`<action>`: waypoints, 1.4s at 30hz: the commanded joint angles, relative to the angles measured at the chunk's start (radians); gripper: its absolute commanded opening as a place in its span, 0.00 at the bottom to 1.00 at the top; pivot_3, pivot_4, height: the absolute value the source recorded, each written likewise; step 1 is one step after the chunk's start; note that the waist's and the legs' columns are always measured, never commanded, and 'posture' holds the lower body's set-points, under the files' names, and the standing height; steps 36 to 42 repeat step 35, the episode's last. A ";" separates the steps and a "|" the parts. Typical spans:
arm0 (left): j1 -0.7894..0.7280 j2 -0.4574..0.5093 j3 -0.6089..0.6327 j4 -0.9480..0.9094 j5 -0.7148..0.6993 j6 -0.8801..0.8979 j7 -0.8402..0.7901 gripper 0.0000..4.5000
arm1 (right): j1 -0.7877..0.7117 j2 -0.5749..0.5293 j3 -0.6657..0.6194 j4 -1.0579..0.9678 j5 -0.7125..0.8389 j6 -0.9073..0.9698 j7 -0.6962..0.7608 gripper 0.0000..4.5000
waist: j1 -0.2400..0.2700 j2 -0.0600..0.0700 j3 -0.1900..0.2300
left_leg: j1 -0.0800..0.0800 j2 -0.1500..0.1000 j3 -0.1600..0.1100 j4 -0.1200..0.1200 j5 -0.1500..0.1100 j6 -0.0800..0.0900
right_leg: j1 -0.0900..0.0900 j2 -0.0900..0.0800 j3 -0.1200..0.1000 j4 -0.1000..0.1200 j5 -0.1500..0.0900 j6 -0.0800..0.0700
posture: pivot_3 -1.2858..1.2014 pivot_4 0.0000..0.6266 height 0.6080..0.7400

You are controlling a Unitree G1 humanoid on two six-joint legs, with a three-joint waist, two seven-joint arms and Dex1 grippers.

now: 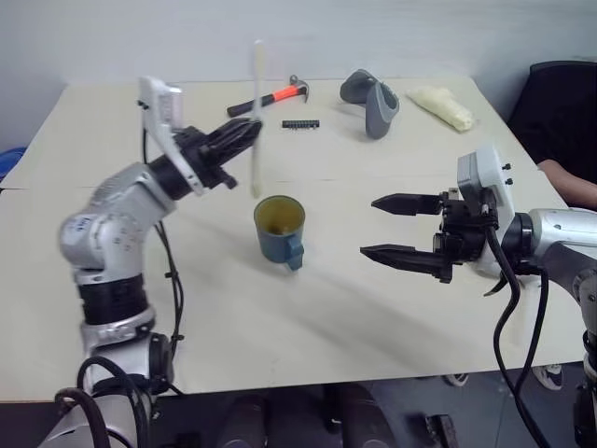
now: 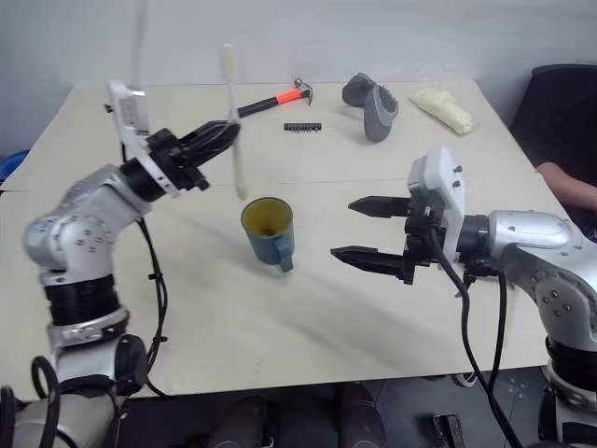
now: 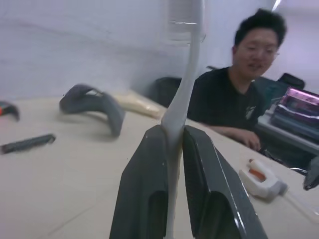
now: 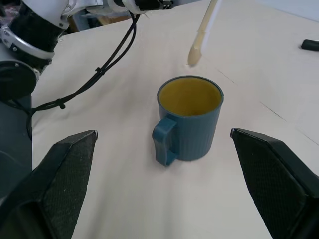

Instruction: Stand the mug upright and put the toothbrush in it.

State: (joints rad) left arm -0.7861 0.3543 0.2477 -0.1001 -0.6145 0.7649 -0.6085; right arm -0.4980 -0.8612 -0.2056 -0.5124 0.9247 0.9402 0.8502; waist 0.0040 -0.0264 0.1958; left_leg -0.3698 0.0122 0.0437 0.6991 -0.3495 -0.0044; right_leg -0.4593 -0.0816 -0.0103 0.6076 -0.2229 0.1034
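Note:
The dark teal mug (image 1: 279,229) stands upright mid-table with its handle toward me and its yellowish inside showing (image 4: 189,97). My left gripper (image 1: 250,131) is shut on the pale cream toothbrush (image 1: 256,121), holding it near its middle, almost vertical. The bristle head is up, and the lower end (image 4: 194,55) hangs in the air just beyond the mug's far rim. In the left wrist view the fingers (image 3: 144,184) pinch the handle (image 3: 184,84). My right gripper (image 1: 367,226) stands open, level with the mug, to its right and a short way off, pointing at it.
At the far side of the table lie a hammer with an orange grip (image 1: 280,95), a small black strip (image 1: 300,123), a grey curved object (image 1: 371,101) and a pale yellow bundle (image 1: 443,105). A person (image 3: 244,89) sits beyond the right edge. A white glue gun (image 3: 261,179) lies near them.

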 commanded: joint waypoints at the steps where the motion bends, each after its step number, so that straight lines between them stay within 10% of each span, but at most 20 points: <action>1: 0.026 0.014 -0.050 -0.013 0.029 -0.088 -0.045 0.04 | 0.018 -0.026 -0.058 -0.046 0.031 0.005 -0.034 1.00 | -0.004 0.000 0.000 | 0.000 0.000 0.000 0.000 0.000 0.001 | 0.000 0.000 0.000 0.000 0.000 0.000 | 0.52 0.24 1.00; 9: 0.128 0.046 -0.083 -0.029 0.020 -0.112 -0.083 0.04 | 0.027 -0.035 -0.064 -0.043 0.051 0.005 -0.067 1.00 | -0.003 0.000 0.000 | 0.000 0.000 -0.001 0.000 -0.002 0.005 | 0.000 0.001 0.001 0.000 0.000 0.000 | 0.52 0.24 1.00; 19: 0.201 0.049 -0.024 -0.116 -0.081 -0.048 -0.035 0.68 | -0.023 -0.025 0.000 0.014 0.017 -0.025 -0.039 1.00 | -0.003 0.000 0.000 | -0.001 0.001 -0.002 0.000 -0.002 0.006 | 0.000 0.001 0.001 -0.001 0.000 0.000 | 0.52 0.24 1.00; 23: 0.230 0.289 0.065 -0.208 -0.129 0.041 -0.125 0.94 | -0.044 -0.060 0.095 0.098 -0.096 -0.097 0.064 1.00 | -0.013 0.000 0.000 | 0.000 0.001 -0.001 0.000 -0.002 0.006 | 0.000 0.002 0.001 -0.001 0.000 0.000 | 0.52 0.24 1.00; 31: 0.532 0.884 0.242 -0.069 0.000 -0.115 -0.668 0.94 | -0.082 -0.174 0.158 0.305 -0.235 -0.215 0.308 1.00 | -0.019 0.002 0.001 | 0.000 0.002 0.002 -0.003 -0.003 0.006 | -0.002 0.003 -0.001 -0.006 -0.002 -0.004 | 0.52 0.24 1.00; 42: 0.588 0.928 0.286 -0.001 0.028 -0.175 -0.726 0.94 | -0.095 -0.178 0.173 0.380 -0.293 -0.262 0.358 1.00 | -0.005 0.003 0.001 | 0.000 0.002 0.007 -0.003 -0.003 0.007 | -0.001 0.002 -0.003 -0.009 -0.004 -0.008 | 0.52 0.24 1.00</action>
